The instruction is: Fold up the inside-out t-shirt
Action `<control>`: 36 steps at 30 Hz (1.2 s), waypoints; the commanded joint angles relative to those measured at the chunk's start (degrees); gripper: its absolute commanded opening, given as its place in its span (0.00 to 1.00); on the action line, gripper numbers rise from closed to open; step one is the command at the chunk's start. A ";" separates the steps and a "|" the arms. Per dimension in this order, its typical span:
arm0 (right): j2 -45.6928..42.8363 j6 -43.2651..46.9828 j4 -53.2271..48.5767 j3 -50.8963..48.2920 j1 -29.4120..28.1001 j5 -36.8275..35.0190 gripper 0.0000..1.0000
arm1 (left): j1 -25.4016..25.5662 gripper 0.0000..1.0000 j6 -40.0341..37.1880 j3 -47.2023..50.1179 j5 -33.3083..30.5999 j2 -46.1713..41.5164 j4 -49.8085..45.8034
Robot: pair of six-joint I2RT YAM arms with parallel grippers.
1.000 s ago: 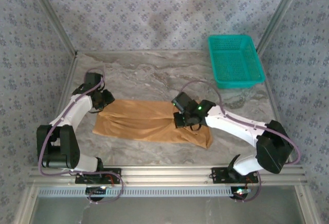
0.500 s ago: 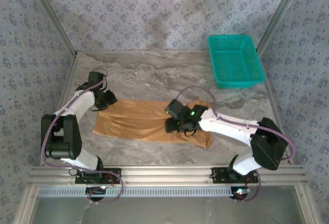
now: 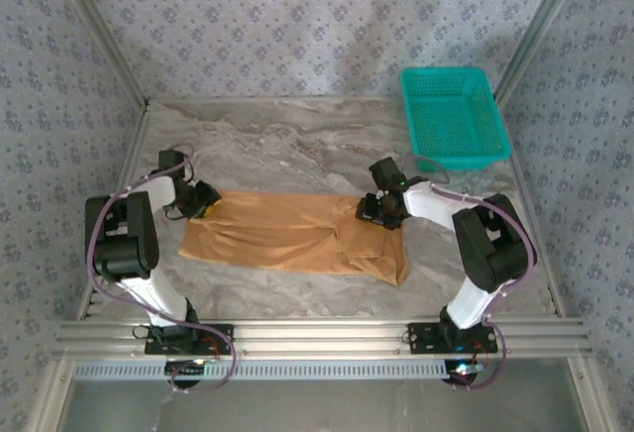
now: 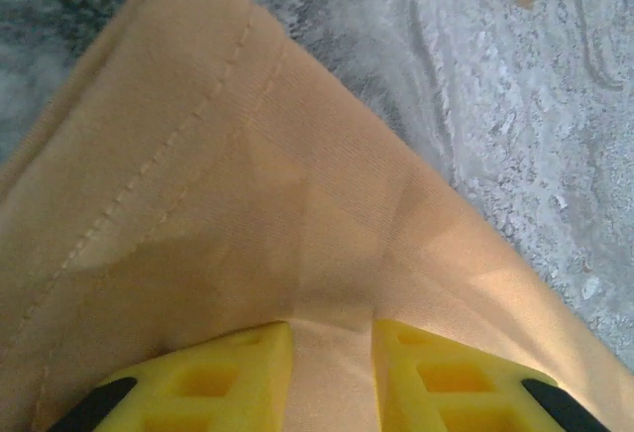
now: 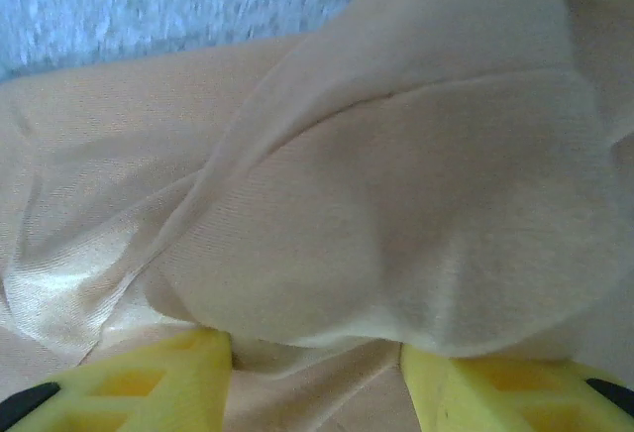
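One long band of tan cloth, the inside-out t-shirt (image 3: 287, 234) lies flat on the surface (image 3: 297, 145), nearer the arms than the teal basket (image 3: 453, 115) and to its left. At the end far from the basket, the left fingers (image 4: 238, 368) stand apart over a hemmed corner. At the end nearest the basket, the right fingers (image 5: 158, 373) stand apart astride a hump of cloth, not visibly clamped. They should probably close on every layer before both ends lift level and taut.
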State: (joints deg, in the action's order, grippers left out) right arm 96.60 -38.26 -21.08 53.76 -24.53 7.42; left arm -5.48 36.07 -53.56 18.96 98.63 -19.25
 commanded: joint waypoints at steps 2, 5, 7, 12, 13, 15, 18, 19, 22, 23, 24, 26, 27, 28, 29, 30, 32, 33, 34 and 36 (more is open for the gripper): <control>1.88 6.11 -5.79 1.75 2.10 -2.39 0.51 | 0.80 0.36 -0.95 1.19 -2.33 0.83 -1.24; -4.25 8.54 -11.33 3.78 0.44 -5.35 0.61 | 2.81 0.46 -2.34 -0.39 -6.00 -3.01 -5.05; -8.68 9.32 -13.10 3.37 0.15 -7.00 0.78 | 4.22 0.47 -3.06 -1.73 -8.31 -5.64 -7.42; -11.26 9.48 -19.92 0.88 3.04 -10.63 1.00 | 6.28 0.48 -2.87 -3.30 -8.12 -11.47 -9.12; -10.55 9.54 -19.63 0.37 4.03 -9.41 1.00 | 6.53 0.48 -2.78 -3.16 -7.76 -12.89 -8.72; -9.11 10.88 -18.12 0.14 4.57 -8.81 1.00 | 6.62 0.47 -2.25 -1.50 -7.27 -16.41 -6.30; -6.44 11.15 -16.90 1.01 3.43 -9.00 1.00 | 6.46 0.50 -1.42 2.77 -8.98 -23.37 -1.83; -5.44 11.02 -16.74 1.50 2.81 -9.13 1.00 | 6.29 0.54 -1.15 4.24 -9.62 -25.73 -0.54; -2.21 9.99 -16.95 2.56 0.55 -10.85 1.00 | 4.40 0.66 -0.28 7.93 -7.60 -29.72 2.93; -1.27 9.58 -16.98 2.67 0.04 -11.65 1.00 | 2.99 0.67 0.39 8.44 -5.26 -29.69 3.36; -0.62 9.21 -16.93 2.67 -0.25 -11.92 0.99 | 1.63 0.67 1.01 8.48 -3.52 -29.29 3.13; 0.50 8.59 -16.42 2.04 -0.66 -11.93 0.95 | -0.59 0.66 1.49 8.22 -0.11 -27.71 2.17; 0.73 8.34 -15.92 1.65 -0.76 -11.81 0.93 | -1.22 0.65 1.31 8.17 0.95 -27.02 1.95; 0.90 8.10 -15.36 1.12 -0.91 -11.56 0.88 | -1.53 0.65 1.11 8.04 1.86 -26.30 1.77; 0.98 7.86 -14.82 0.58 -0.90 -11.19 0.82 | -1.60 0.64 0.91 8.06 2.40 -25.70 1.75; 0.98 7.70 -14.49 0.24 -1.10 -10.99 0.75 | -1.69 0.63 0.82 8.09 2.74 -25.41 1.76; 0.79 7.20 -14.00 -0.26 -1.59 -10.85 0.58 | -1.67 0.62 1.00 8.37 3.19 -24.79 2.15; 0.72 7.03 -14.12 -0.32 -1.93 -10.91 0.51 | -1.69 0.61 1.10 8.51 3.15 -24.69 2.24; 0.80 6.84 -14.17 -0.15 -2.32 -11.02 0.44 | -1.67 0.61 1.17 8.64 3.27 -24.53 2.52; 0.99 6.63 -14.68 0.09 -2.79 -11.56 0.38 | -1.64 0.61 1.17 8.87 3.43 -24.39 2.84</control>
State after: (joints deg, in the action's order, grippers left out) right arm 96.20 -30.72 -35.18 55.00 -26.26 -4.12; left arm -7.03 36.95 -44.80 20.27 73.84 -17.76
